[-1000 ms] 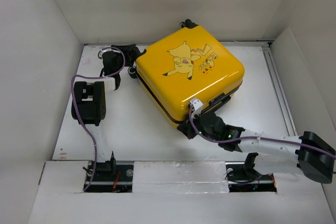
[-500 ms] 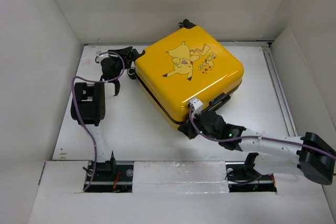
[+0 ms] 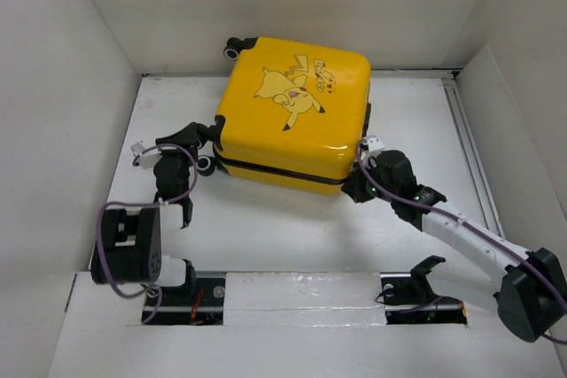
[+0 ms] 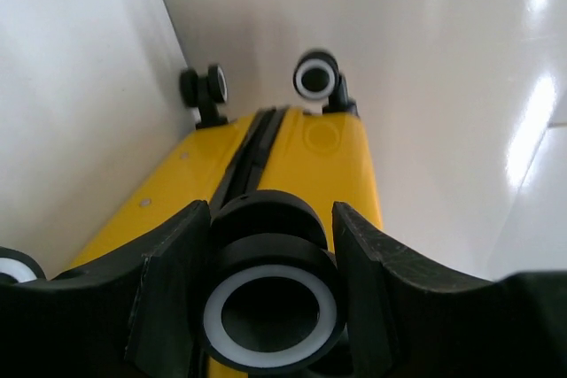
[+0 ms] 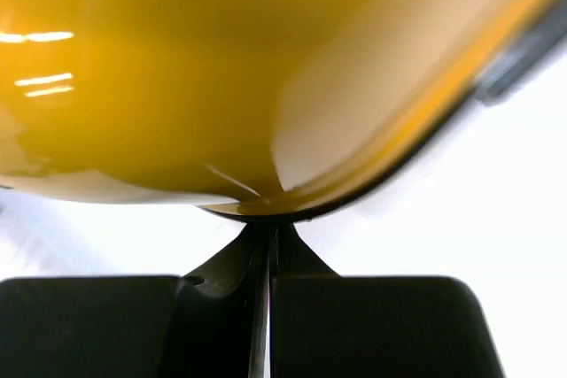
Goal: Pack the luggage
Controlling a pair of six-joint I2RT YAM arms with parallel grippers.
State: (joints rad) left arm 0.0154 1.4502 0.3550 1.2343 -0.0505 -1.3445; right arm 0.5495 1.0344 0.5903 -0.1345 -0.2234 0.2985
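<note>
Bare table (image 3: 266, 232) fronts the closed yellow luggage (image 3: 292, 121) near the back wall (image 3: 266, 6). Left gripper (image 4: 270, 223) grasps its wheel (image 4: 270, 312); right gripper (image 5: 268, 241), clenched, touches it.

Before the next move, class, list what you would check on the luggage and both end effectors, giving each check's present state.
1. Shell of luggage closed: ok.
2. Grip of left end effector on caster wheel: ok.
3. Shut right end effector, tips against the luggage's lower edge: ok.
4. Whether zipper band is zipped all round: cannot tell.
5. Contents packed inside: cannot tell.
</note>
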